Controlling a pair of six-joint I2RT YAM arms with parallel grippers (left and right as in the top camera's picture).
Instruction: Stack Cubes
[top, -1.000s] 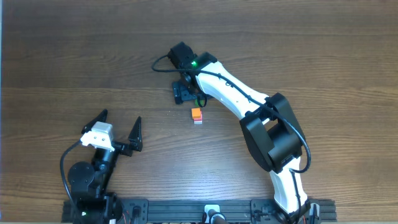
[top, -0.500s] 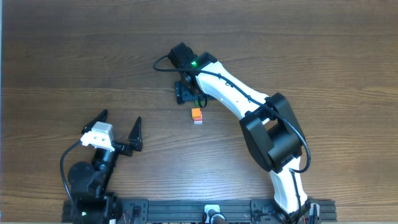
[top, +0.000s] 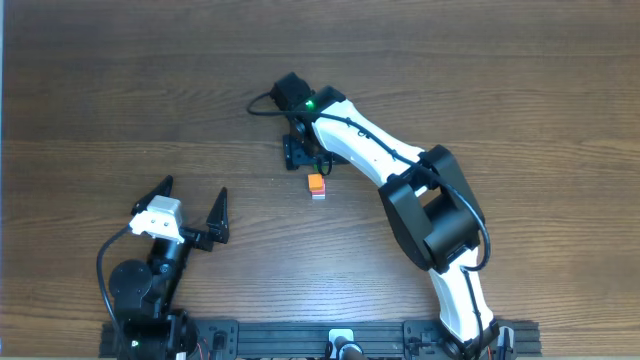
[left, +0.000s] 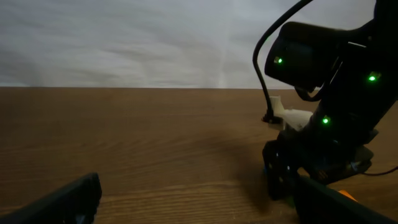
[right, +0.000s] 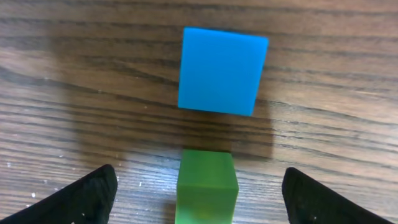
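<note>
My right gripper (right: 202, 202) stands open just above the table, its fingers (right: 81, 196) wide apart. A green cube (right: 206, 183) lies on the wood between them, and a blue cube (right: 222, 71) lies just beyond it, a small gap apart. From above, the right gripper (top: 300, 150) is at the table's upper middle. Close beside it an orange cube (top: 316, 182) rests on a red cube, with a white one beneath. My left gripper (top: 190, 207) is open near the left arm's base, holding nothing, far from the cubes.
Bare wooden table (top: 520, 90) spreads on all sides. The left wrist view looks across the wood at the right arm's wrist (left: 317, 149) and its cable (left: 264, 81), with a pale wall behind.
The right arm's elbow has shifted slightly left; its gripper stays over the same spot. The left arm and the cubes have not moved.
</note>
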